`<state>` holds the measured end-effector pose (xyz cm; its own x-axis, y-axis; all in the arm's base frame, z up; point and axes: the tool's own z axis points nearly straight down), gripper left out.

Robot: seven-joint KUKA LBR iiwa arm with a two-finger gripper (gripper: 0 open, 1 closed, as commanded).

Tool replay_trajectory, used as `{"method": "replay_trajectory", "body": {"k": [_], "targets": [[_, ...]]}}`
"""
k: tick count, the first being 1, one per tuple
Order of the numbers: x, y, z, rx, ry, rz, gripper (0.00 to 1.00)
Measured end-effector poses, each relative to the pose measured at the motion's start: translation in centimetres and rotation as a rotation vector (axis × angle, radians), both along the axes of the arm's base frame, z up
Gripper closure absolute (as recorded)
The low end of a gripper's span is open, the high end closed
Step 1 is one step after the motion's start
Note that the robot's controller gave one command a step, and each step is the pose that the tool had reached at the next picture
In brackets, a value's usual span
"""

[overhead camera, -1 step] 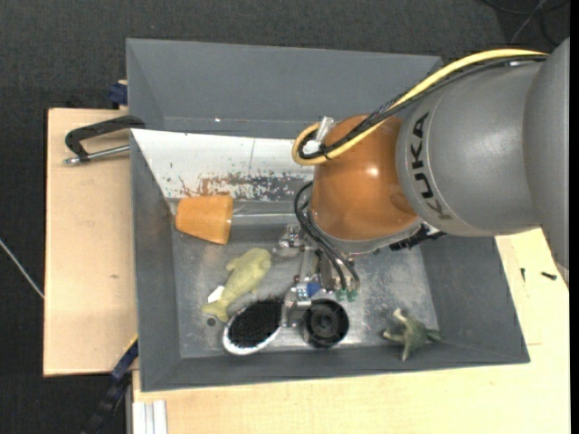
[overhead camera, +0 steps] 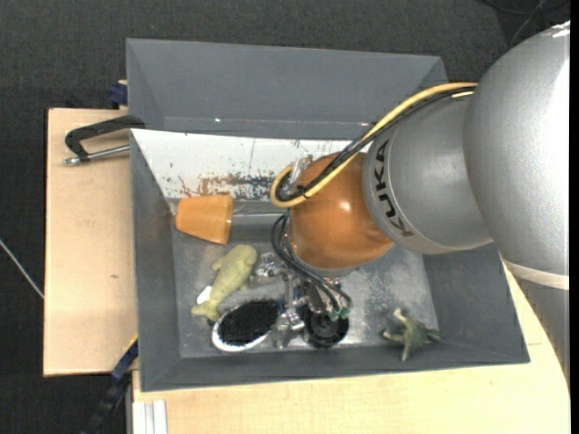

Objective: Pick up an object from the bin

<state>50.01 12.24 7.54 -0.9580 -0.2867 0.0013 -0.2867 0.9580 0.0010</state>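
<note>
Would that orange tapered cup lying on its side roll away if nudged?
Probably: the orange tapered cup lies on its rounded side, so it may roll, curving toward its narrow end. It looks like plastic, so it is likely light and stiff.

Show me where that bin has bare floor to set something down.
Bare floor lies on the right, between the pincer and the green toy dinosaur, and in a left strip between the bin wall and the pale toy fish. Crowded: front left, where fish, orange cup and black oval brush cluster by the pincer.
</note>
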Motion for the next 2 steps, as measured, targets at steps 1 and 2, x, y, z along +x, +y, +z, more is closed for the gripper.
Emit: {"method": "replay_trajectory", "body": {"k": [1,2], "targets": [[0.1,0.0,0.1,0.001,-0.004,-0.001,1.0],[-0.3,4.2,12.5,0.005,-0.013,0.025,1.0]]}}
